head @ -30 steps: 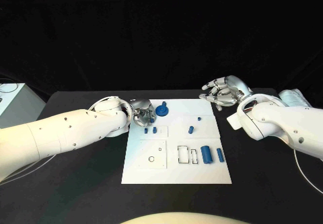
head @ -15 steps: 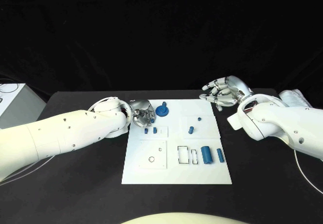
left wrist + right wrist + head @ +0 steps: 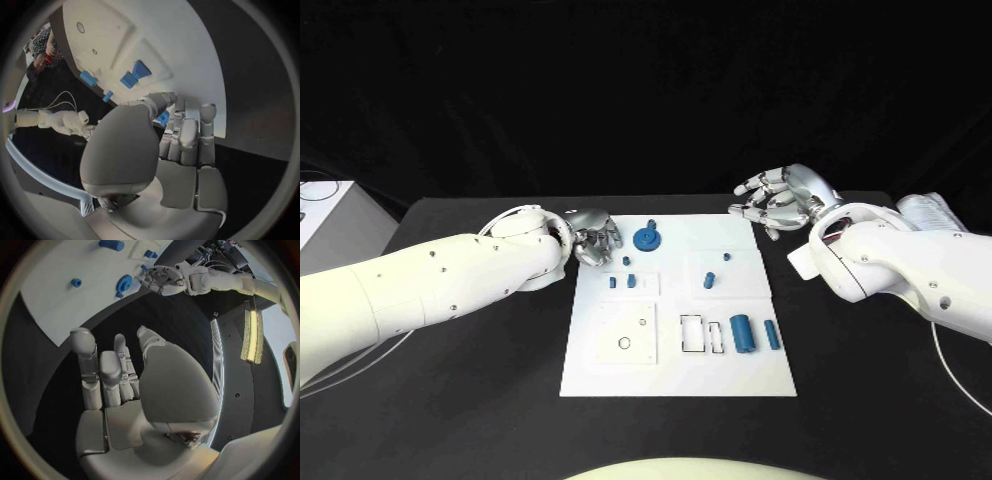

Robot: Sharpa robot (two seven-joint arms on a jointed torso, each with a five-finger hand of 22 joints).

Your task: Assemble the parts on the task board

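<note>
Parts lie on white board, mid frame on counter; look small, stiff, light, prob slippery — pinch by sides. My left hand curled, holding nothing I can see; right hand spread, empty.

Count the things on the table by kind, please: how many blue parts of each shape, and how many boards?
Round blue disc: 1
Long blue cylinders: 2
Small blue pieces: 5
White task board: 1
Total: 9
</note>
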